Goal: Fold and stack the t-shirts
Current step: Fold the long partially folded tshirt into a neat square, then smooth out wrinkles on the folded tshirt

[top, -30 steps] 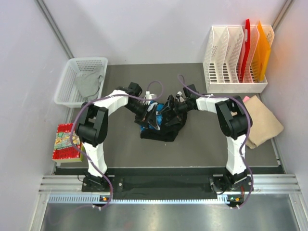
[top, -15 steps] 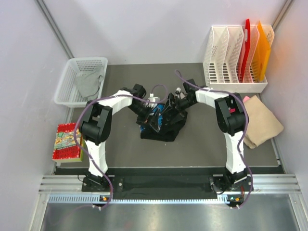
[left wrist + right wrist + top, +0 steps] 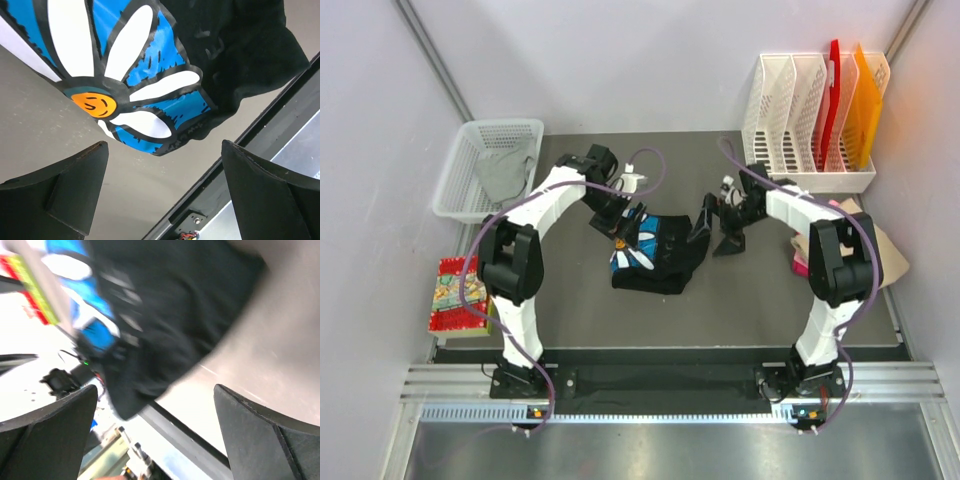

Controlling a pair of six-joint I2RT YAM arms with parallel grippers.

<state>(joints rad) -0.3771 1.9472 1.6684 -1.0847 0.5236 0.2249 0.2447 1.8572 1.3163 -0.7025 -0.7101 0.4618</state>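
Note:
A folded black t-shirt (image 3: 660,262) with a blue and white daisy print (image 3: 638,242) lies mid-table. My left gripper (image 3: 618,222) hovers open at its back left corner, holding nothing. In the left wrist view the daisy print (image 3: 115,75) and black cloth (image 3: 240,50) lie beyond the gripper (image 3: 165,190), apart from its fingers (image 3: 65,185). My right gripper (image 3: 717,228) stands open just right of the shirt, empty. The right wrist view is blurred, with the black shirt (image 3: 165,315) ahead of the gripper (image 3: 155,435). A grey shirt (image 3: 505,175) lies in the basket. Tan (image 3: 868,255) and pink (image 3: 799,263) shirts lie at the right.
A white mesh basket (image 3: 460,175) stands at the back left. A white file rack (image 3: 805,150) with red and orange folders stands at the back right. A red patterned packet (image 3: 455,295) lies on the mat's left edge.
Both grippers have pulled back off the black shirt, the left toward the back left and the right toward the right. The shirt now lies uncovered with its daisy print showing.

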